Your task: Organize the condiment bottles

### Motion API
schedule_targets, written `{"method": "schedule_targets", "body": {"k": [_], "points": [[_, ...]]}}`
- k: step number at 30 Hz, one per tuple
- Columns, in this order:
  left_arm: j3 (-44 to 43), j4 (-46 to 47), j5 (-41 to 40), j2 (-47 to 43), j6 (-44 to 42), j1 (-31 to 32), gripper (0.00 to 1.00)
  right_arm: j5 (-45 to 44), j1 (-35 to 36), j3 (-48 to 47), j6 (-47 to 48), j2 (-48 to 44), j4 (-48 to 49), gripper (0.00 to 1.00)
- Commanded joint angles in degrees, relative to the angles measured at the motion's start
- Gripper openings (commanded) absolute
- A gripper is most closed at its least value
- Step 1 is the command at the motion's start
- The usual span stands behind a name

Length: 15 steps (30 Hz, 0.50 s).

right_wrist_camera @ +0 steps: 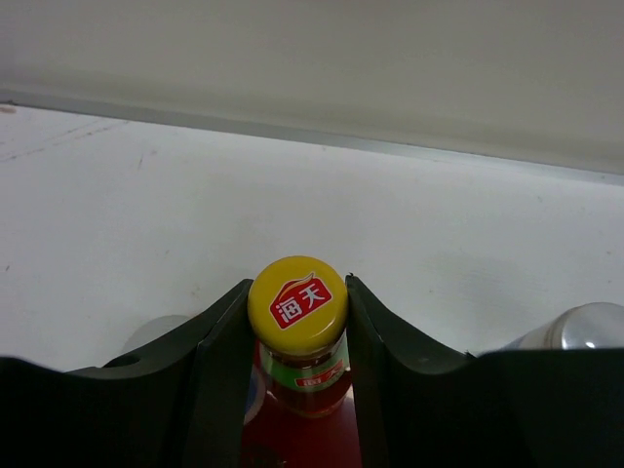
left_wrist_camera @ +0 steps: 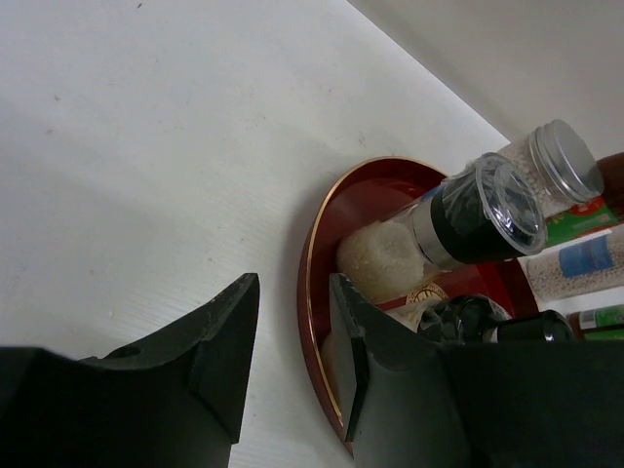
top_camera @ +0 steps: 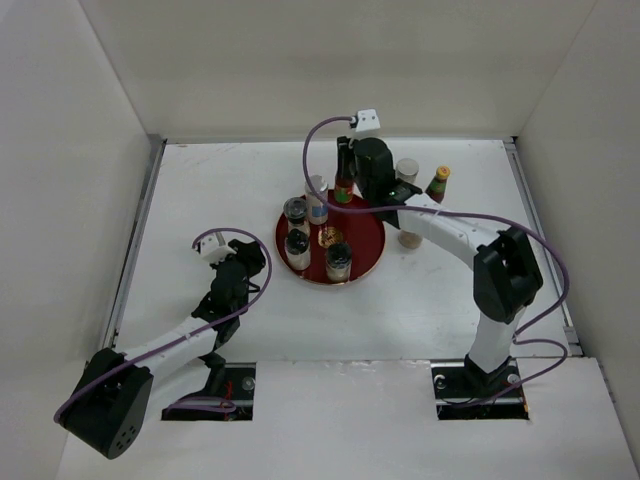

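Observation:
A round red tray [top_camera: 368, 240] holds several condiment bottles: a clear-capped grinder [top_camera: 296, 212] [left_wrist_camera: 478, 214], a silver-topped shaker [top_camera: 317, 200] [left_wrist_camera: 561, 161] and dark-lidded jars [top_camera: 338, 262]. At the tray's far edge my right gripper [top_camera: 345, 172] [right_wrist_camera: 297, 286] is shut on the yellow cap of a red-labelled sauce bottle [top_camera: 344, 190] [right_wrist_camera: 297, 304]; red tray shows beneath it. I cannot tell whether it stands or hangs. My left gripper [top_camera: 252, 255] [left_wrist_camera: 292, 283] is low beside the tray's left rim [left_wrist_camera: 314, 263], jaws a little apart with table and the tray's rim showing between them.
Right of the tray, on the white table, stand a pale shaker [top_camera: 407, 170] and a second yellow-capped sauce bottle [top_camera: 438, 183]. Another shaker [top_camera: 410, 238] is partly hidden under the right arm. White walls close the table at the back and both sides.

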<state>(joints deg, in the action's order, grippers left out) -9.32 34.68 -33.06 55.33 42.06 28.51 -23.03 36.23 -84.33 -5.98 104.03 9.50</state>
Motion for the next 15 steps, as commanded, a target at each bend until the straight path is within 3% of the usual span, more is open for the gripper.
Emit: {"method": "schedule_targets", "body": {"k": [1,15], "points": [[-0.70,3.29,0.45,-0.84,0.65,-0.43,0.33,-0.61,0.99,-1.97,-0.09,-0.06,9.75,0.27],[-0.96,3.29,1.15,-0.22,0.83,-0.35,0.33,-5.19,5.21,10.50,-2.80,-7.69,10.37,0.26]]}}
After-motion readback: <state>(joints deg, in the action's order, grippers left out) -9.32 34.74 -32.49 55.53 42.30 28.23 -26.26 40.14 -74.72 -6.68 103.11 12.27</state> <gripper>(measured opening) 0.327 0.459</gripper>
